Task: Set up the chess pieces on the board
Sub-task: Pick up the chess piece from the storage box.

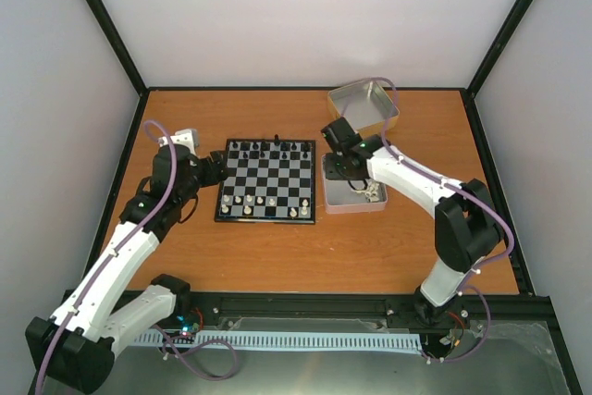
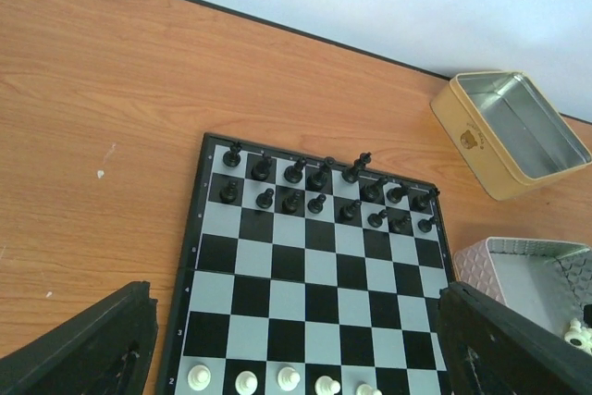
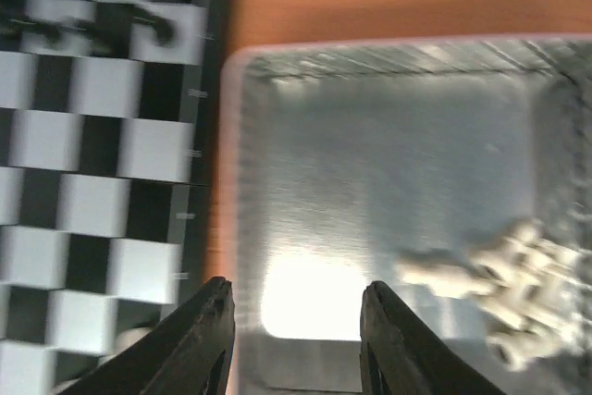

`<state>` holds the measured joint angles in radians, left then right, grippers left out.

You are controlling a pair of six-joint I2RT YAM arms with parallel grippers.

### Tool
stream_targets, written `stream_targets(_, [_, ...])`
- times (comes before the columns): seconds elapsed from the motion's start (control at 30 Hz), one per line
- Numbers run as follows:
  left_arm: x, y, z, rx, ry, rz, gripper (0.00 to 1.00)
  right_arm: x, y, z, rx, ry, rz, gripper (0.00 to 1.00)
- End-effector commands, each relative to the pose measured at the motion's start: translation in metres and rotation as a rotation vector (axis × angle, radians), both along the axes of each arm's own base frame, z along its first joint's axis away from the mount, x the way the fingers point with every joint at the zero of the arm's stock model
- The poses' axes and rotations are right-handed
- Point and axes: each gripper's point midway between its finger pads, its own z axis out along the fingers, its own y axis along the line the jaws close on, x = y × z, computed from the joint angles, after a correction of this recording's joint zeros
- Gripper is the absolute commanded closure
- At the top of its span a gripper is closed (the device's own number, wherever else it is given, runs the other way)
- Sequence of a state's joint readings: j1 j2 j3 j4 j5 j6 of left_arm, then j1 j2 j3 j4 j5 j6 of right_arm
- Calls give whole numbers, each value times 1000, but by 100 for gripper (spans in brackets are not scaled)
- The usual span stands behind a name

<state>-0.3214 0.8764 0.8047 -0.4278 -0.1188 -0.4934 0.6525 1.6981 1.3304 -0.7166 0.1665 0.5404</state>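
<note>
The board (image 1: 266,182) lies at the table's middle, with black pieces (image 2: 324,187) filling its far rows. Several cream-white chess pieces (image 2: 287,378) stand in a row on its near side. More white pieces (image 3: 504,284) lie heaped in the right part of a shallow metal tin (image 3: 370,164) just right of the board. My right gripper (image 3: 296,312) hangs open over the tin's left part, with nothing between its fingers. My left gripper (image 2: 296,358) stands wide open at the board's left edge (image 1: 220,173), holding nothing.
A second tin (image 1: 363,106), gold outside and with nothing in it, sits tilted at the back right beyond the tin of pieces (image 1: 356,210). Black frame posts and white walls enclose the wooden table (image 1: 277,256).
</note>
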Motion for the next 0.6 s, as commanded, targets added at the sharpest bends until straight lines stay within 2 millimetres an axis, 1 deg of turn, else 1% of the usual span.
stream_targets(0.0, [4,-3,1,3,-6,-19,16,-1,-54,-33,-74,59,-134,59])
stream_targets(0.03, [4,-4,0,1,-2,-21,16,-1,-60,-38,-65,71,-149,57])
stream_targets(0.07, [5,-5,-1,1,2,-24,16,-1,-63,-43,-45,80,-153,56])
stream_targets(0.2, [7,-7,-6,1,20,-31,16,3,-60,-59,27,126,-163,56])
stream_targets(0.3, [7,-6,-8,5,24,-28,16,4,-59,-71,34,161,-183,53])
stream_targets(0.4, [7,-5,-10,11,30,-21,16,4,-60,-81,36,185,-205,53])
stream_targets(0.57, [7,-5,-10,12,29,-22,16,1,-69,-92,-4,210,-222,53])
